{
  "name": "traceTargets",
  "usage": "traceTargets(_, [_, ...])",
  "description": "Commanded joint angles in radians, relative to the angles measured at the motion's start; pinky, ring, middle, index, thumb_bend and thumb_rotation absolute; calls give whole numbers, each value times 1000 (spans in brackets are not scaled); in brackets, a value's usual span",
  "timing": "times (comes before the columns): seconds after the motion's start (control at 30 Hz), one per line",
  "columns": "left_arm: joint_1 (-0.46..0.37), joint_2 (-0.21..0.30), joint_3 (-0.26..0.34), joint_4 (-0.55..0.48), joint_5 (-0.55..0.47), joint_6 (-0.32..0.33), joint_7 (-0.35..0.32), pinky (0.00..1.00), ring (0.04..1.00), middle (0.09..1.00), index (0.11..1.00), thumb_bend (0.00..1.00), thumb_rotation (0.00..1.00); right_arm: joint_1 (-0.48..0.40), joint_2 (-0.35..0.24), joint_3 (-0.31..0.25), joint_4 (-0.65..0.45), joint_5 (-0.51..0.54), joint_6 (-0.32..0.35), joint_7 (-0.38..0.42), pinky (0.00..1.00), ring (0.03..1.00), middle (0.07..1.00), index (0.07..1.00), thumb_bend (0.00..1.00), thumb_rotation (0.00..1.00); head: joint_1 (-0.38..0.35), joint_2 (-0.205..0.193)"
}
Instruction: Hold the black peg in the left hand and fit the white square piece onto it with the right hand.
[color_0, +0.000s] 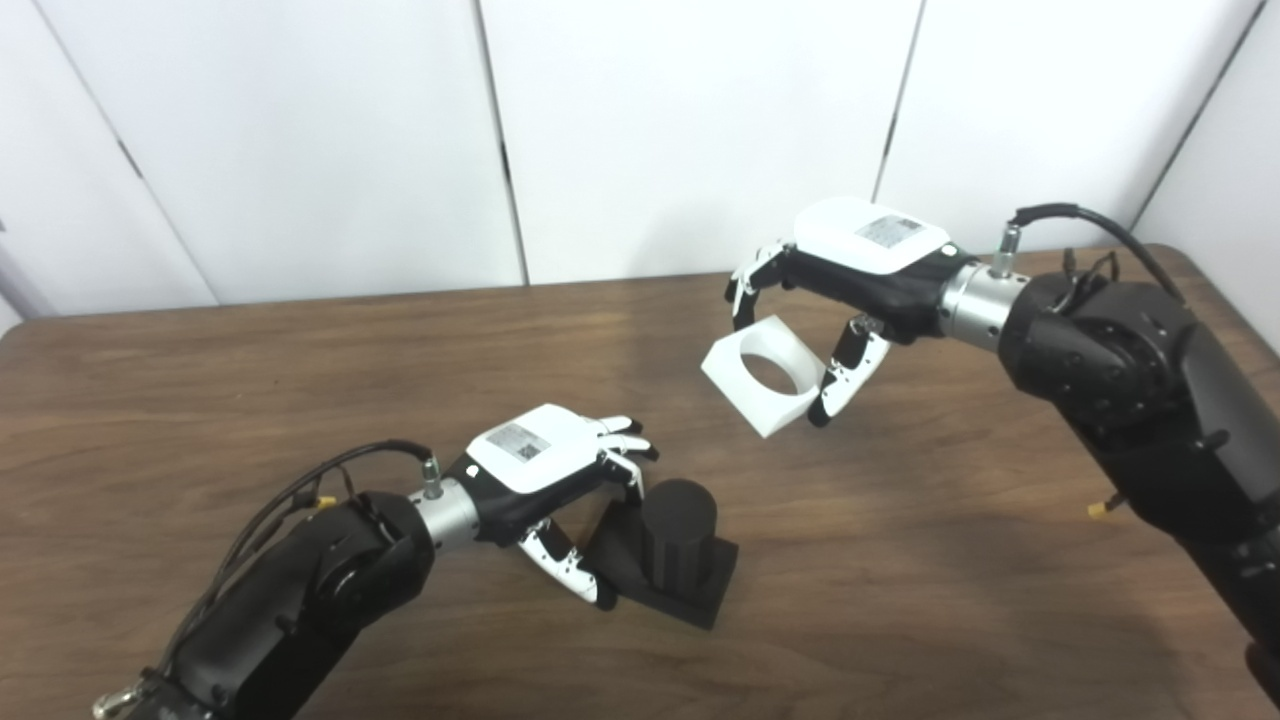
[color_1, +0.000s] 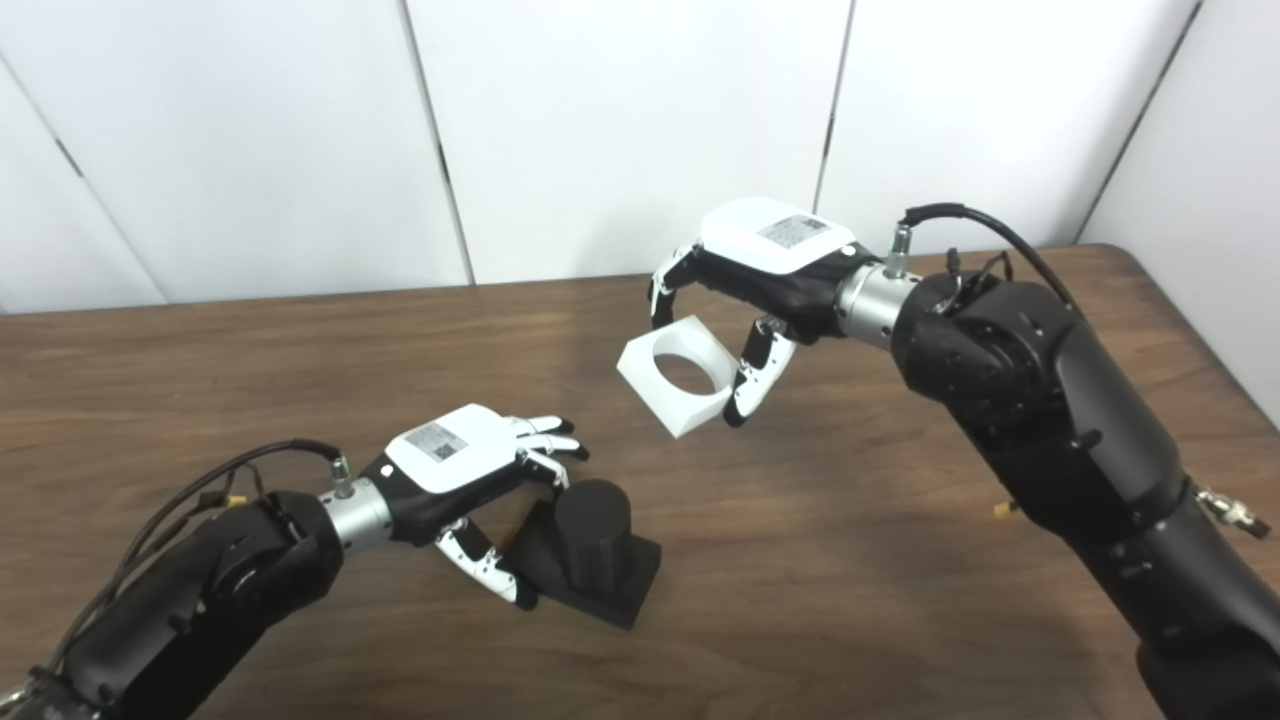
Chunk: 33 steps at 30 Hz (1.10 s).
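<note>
The black peg (color_0: 678, 535), a short cylinder on a square black base, rests on the wooden table (color_0: 200, 400) near the front centre; it also shows in the right eye view (color_1: 592, 532). My left hand (color_0: 545, 470) is closed around the base's left edge, fingers behind and thumb in front. My right hand (color_0: 850, 270) holds the white square piece (color_0: 765, 375), which has a round hole, tilted in the air above the table, up and to the right of the peg. The piece also shows in the right eye view (color_1: 678, 377).
White wall panels (color_0: 700, 130) stand behind the table's far edge. The table's rounded right corner (color_0: 1180, 255) lies behind my right arm. Nothing else lies on the table.
</note>
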Motion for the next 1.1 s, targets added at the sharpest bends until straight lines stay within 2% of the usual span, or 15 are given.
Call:
traceTargets(0.0, [37,9,-54,33,82,11,-94,868,955,897,491,524,68,-44,0,-10,-43,10,6,6,673,786,776,478,521,131,-1,1])
traceTargets(0.3, [31,4,-53,31,81,14,-102,854,951,903,491,524,68,-37,7,-7,-105,44,35,77,666,791,763,477,521,132,3,7])
traceTargets(0.57, [30,3,-53,32,80,23,-109,859,947,904,491,524,69,-22,12,5,-129,63,14,87,653,784,759,477,520,131,9,10])
traceTargets(1.07, [28,0,-53,30,81,20,-108,853,953,909,491,524,69,-16,35,43,-167,65,41,136,669,785,762,476,521,131,11,17])
